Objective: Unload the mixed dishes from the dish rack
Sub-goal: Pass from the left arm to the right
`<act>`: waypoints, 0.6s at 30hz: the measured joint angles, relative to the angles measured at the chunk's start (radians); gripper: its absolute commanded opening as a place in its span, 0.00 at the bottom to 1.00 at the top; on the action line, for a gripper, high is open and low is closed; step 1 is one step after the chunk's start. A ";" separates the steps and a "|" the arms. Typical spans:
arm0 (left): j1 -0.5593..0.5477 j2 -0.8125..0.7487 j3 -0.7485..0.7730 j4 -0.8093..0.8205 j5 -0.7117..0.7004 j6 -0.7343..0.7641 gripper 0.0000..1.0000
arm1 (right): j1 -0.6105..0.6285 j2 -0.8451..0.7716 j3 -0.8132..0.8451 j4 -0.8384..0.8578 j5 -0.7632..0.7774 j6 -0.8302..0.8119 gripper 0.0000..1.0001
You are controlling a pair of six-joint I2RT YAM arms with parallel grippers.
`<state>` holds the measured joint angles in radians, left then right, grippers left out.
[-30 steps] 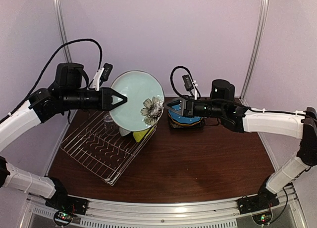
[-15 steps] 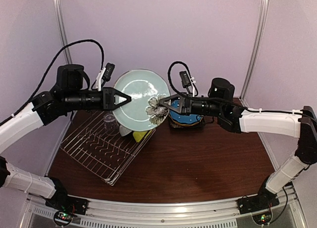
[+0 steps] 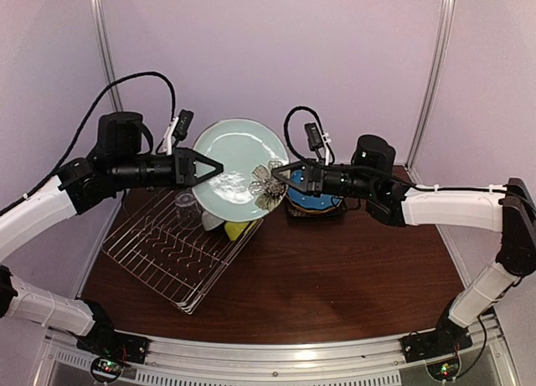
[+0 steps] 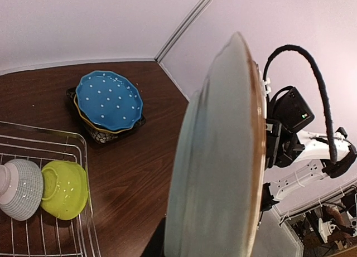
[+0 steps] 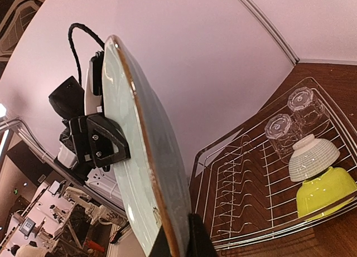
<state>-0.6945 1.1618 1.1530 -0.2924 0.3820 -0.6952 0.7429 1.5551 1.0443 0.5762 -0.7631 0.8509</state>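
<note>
While our left gripper (image 3: pixel 219 166) is pinching the teal plate (image 3: pixel 239 151), our right gripper (image 3: pixel 275 175) is pinching its opposite rim.

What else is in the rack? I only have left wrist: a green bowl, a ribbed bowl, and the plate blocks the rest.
Observer: Right wrist shows two clear glasses in the dish rack, just beyond the pale ribbed bowl.
Operator: Is the right arm on the plate?
Observer: From the top view, the right gripper is at the rim of the pale teal plate, by its flower mark. That is opposite the left gripper, which holds the plate up. The right has closed.
</note>
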 measured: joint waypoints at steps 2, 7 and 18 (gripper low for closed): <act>0.002 0.000 -0.003 0.000 -0.005 -0.006 0.31 | 0.000 0.000 -0.003 0.000 0.000 0.005 0.00; 0.010 -0.007 -0.005 0.057 -0.031 -0.006 0.60 | -0.004 0.004 -0.017 -0.005 -0.023 0.044 0.00; 0.014 -0.024 -0.005 0.055 -0.100 0.004 0.97 | -0.116 0.004 -0.031 -0.048 -0.032 0.100 0.00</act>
<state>-0.6804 1.1374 1.1481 -0.2375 0.2817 -0.6910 0.6270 1.5589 1.0134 0.5278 -0.7948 0.9508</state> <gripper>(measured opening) 0.973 0.051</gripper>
